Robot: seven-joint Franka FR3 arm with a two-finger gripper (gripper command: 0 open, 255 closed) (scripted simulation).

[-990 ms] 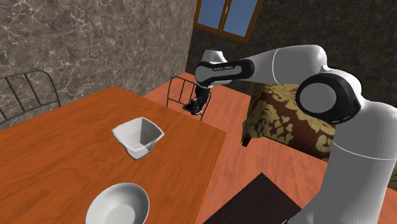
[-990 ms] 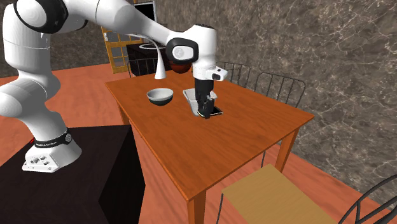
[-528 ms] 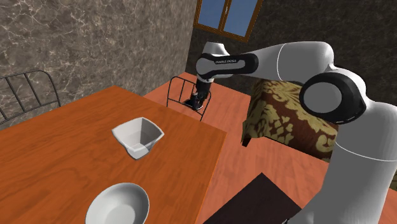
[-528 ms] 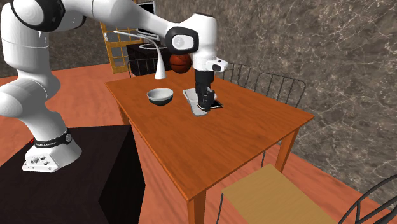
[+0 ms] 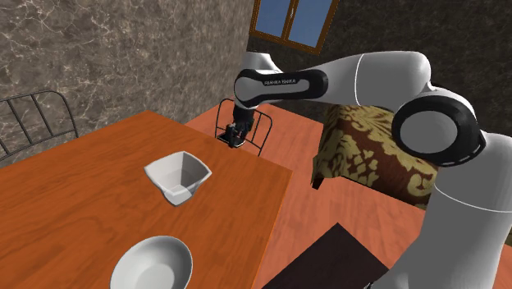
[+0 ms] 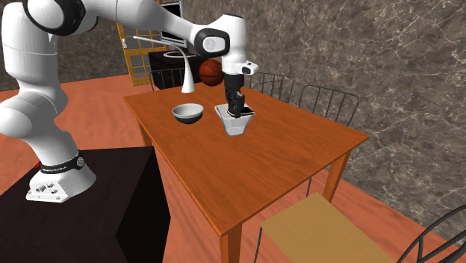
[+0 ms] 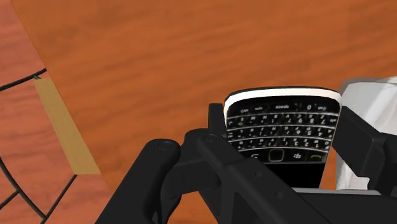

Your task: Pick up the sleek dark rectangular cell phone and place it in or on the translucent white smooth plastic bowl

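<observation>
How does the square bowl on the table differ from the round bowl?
Shape: the square bowl has a four-cornered rim and flat walls; the round bowl has a circular rim and curved walls. Colour: the square bowl looks white, the round bowl greyer outside. Place: the gripper, holding the phone, hangs near the square bowl, farther from the round bowl. Both stand upright and empty on the table.

A home's dining room: wooden table (image 5: pixel 82 189), metal chairs (image 6: pixel 321 224), patterned sofa (image 5: pixel 365 156), window (image 5: pixel 297 18).
</observation>
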